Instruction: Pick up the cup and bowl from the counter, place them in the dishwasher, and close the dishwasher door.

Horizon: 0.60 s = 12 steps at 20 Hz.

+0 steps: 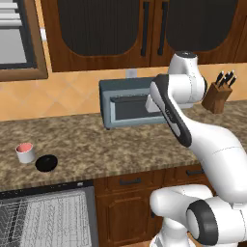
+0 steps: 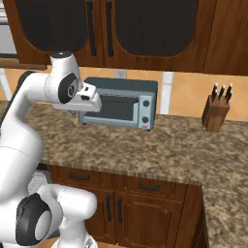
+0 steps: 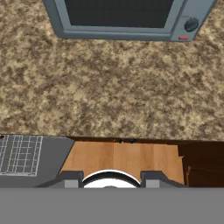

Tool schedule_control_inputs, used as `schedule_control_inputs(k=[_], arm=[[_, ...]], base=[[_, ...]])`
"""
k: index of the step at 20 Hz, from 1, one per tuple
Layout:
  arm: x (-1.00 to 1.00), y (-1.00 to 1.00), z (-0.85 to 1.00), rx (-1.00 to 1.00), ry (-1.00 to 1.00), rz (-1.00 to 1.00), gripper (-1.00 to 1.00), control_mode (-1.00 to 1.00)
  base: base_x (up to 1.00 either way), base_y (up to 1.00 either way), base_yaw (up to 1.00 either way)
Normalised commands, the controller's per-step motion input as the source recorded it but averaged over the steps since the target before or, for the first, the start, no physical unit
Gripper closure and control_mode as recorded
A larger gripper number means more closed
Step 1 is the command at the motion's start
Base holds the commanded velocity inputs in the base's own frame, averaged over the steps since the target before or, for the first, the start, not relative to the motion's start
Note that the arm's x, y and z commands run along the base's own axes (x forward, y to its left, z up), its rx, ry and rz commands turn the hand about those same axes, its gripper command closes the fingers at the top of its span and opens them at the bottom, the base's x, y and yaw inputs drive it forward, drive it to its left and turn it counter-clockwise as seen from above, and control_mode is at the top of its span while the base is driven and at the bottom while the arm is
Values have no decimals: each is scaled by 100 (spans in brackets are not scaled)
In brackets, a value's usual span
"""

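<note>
Dishwasher [image 1: 46, 217]: near left, we saw it open, rack bare.
Cup [image 1: 25, 152], bowl [image 1: 46, 162]: left on counter [image 1: 120, 149].
Gripper [image 3: 109, 181]: we couldn't tell its state.

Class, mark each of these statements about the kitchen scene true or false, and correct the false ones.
1. The cup and the bowl stand on the counter. True.
2. The bowl sits inside the dishwasher rack. False: it is on the counter, right beside the cup.
3. The dishwasher door is open, with the white rack showing. True.
4. The gripper is shut on the cup. False: it holds nothing and hangs above bare counter in front of the microwave.
5. The knife block stands at the cup's end of the counter. False: it is at the far opposite end.
</note>
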Motion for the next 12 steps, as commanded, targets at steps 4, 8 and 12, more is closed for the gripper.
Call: schedule_control_inputs(k=[4, 8, 12], arm=[[0, 0, 0, 0, 0, 0, -100, 100], [0, 0, 0, 0, 0, 0, -100, 100], [0, 0, 0, 0, 0, 0, -100, 100]], base=[[0, 0, 6], [0, 0, 39], [-3, 0, 57]])
